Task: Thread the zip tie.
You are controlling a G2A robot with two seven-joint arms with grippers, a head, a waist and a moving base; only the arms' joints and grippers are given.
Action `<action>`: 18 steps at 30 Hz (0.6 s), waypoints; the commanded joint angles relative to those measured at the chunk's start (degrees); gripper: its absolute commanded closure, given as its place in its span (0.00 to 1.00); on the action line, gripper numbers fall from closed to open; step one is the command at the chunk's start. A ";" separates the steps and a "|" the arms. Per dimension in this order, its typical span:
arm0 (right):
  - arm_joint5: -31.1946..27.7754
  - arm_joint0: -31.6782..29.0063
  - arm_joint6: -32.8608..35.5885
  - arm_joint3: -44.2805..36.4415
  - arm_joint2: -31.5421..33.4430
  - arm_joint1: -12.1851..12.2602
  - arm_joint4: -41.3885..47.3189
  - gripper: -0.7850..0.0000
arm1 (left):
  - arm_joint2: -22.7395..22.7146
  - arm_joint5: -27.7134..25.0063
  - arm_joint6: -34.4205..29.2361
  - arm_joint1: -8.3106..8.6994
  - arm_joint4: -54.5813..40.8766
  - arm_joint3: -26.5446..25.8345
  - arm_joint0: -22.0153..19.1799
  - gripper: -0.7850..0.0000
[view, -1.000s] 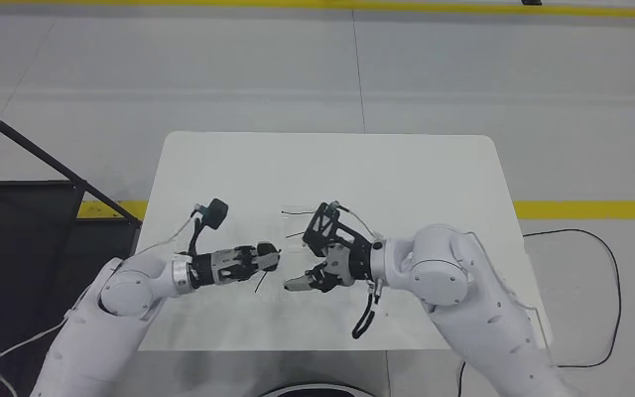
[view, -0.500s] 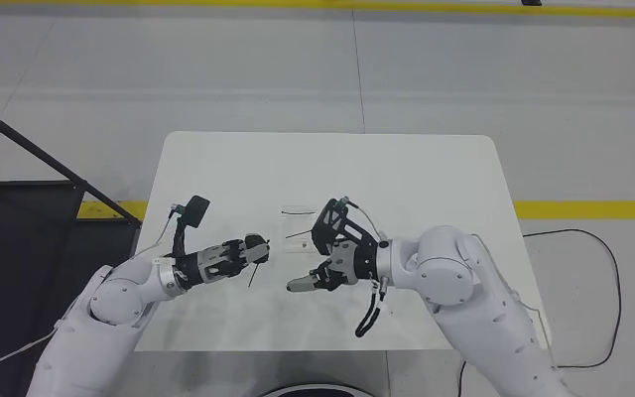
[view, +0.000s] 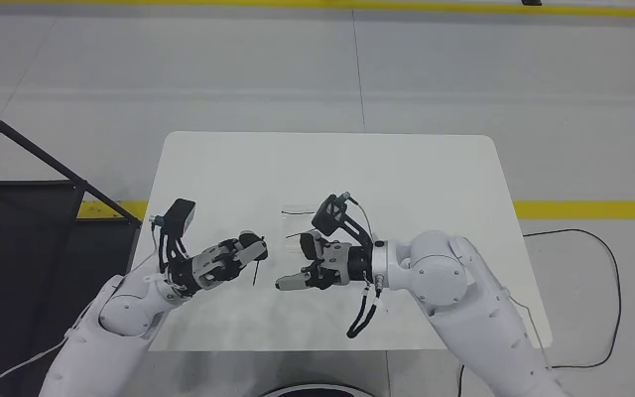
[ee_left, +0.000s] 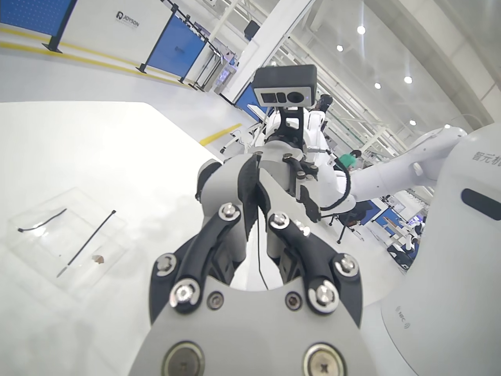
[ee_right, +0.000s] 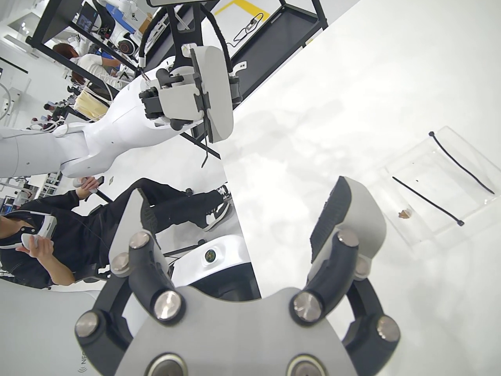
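My left gripper [view: 252,247] is shut on a thin black zip tie [view: 256,274] over the table's front left part. In the left wrist view the fingers [ee_left: 250,181] pinch the zip tie [ee_left: 259,244], and its free end hangs toward the wrist. My right gripper [view: 285,284] hovers a short way to the right of it, open and holding nothing, its jaws wide apart in the right wrist view [ee_right: 238,213]. That view also shows the left gripper [ee_right: 195,99] facing it, the zip tie [ee_right: 205,154] dangling below.
A clear flat tray [view: 285,220] lies on the white table [view: 417,169] just beyond the grippers, holding two more black zip ties [ee_right: 462,162] [ee_right: 428,200] and a small brown scrap [ee_right: 404,213]. The black frame of a rack [view: 50,164] stands off the table's left edge.
The left gripper has risen with its zip tie, keeping about the same gap to the right gripper. The right gripper has shifted slightly left and stayed open.
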 commanded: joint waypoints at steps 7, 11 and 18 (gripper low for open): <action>0.09 -0.15 -0.21 -0.01 -0.05 0.00 -0.02 0.00 | 0.00 0.13 -0.08 0.01 -0.05 -0.03 0.00 1.00; 0.03 -0.29 -0.19 0.01 -1.05 -0.11 0.98 0.00 | -0.18 2.24 3.27 -0.35 2.68 -1.08 0.25 1.00; -0.91 0.21 -1.91 0.64 -2.31 -0.41 2.26 0.00 | 0.65 1.24 12.41 -1.52 7.50 -0.48 0.40 1.00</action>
